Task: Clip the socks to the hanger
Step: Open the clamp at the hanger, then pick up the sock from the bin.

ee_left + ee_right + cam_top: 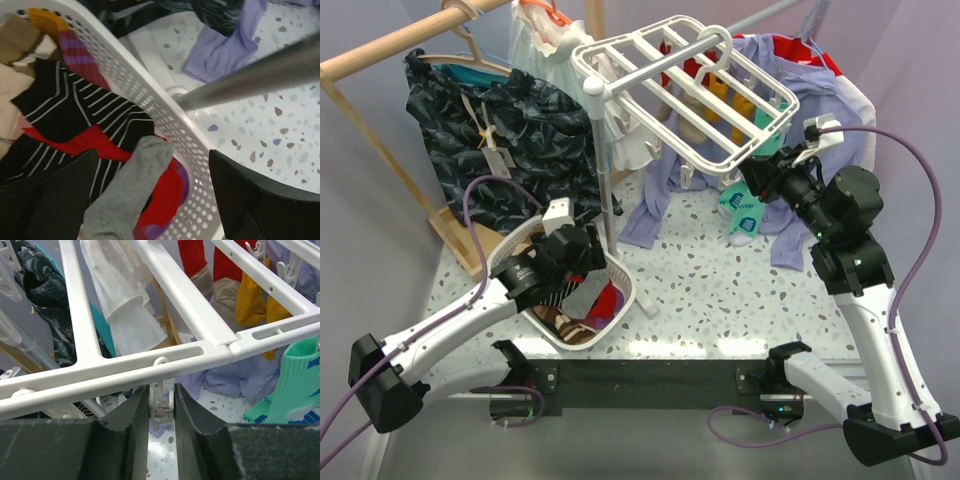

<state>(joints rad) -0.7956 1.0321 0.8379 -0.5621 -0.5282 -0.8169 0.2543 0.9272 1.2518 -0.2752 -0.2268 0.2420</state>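
- R gripper (pixel 162 396) clenched on a clip (pixel 161 412) under the hanger (pixel 125 367) near rail, no sock in it; a slip → clip snaps shut empty, frame swings.
- L gripper (pixel 145 195) released, empty, over basket (pixel 150 95) at bench's near-left edge; may grab grey sock (pixel 135 180) or striped cloth (pixel 75 105) instead.
- Socks (pixel 192 252) seem to hang off hanger's far rails, by yellow socks (pixel 250 305).
- Pole (pixel 250 80) btwn arms; teal sock (pixel 295 375) beside R gripper.

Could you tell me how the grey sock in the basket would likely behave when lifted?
Probably floppy: the grey sock drapes limply inside the basket, so it should dangle. Likely light, being thin fabric. Its soft knit probably will not slip.
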